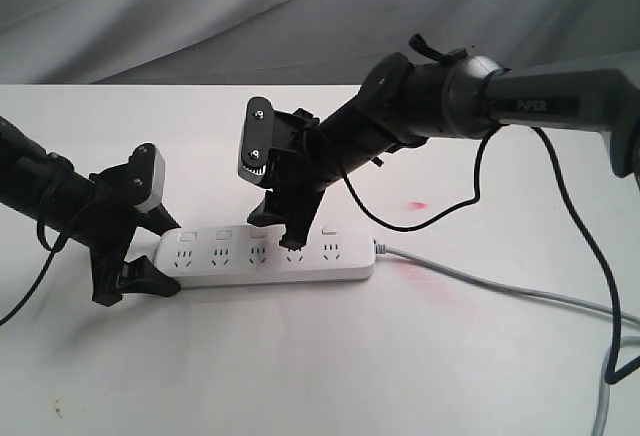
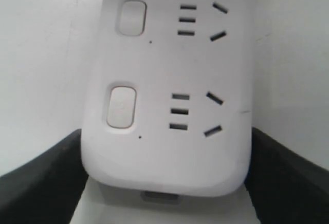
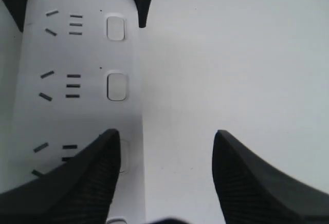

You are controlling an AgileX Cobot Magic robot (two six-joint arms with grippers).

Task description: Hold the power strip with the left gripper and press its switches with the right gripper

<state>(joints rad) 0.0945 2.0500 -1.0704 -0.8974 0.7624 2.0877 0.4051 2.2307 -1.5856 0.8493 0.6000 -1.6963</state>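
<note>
Exterior view shows me the power strip (image 1: 270, 261) lying crosswise on the table (image 1: 300, 356), left claw (image 1: 160, 254) gripping its left end, right claw (image 1: 280, 229) spread wide, 1 finger (image 3: 87, 183) over the 4th switch (image 3: 122, 157).

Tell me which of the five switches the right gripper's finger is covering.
The fourth switch from the power strip end that the left gripper clamps: a finger of the right gripper overlaps it; the first three lie bare.

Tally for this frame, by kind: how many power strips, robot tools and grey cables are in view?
power strip: 1
tools: 2, the left tool and the right tool
grey cable: 1
total: 4
</note>
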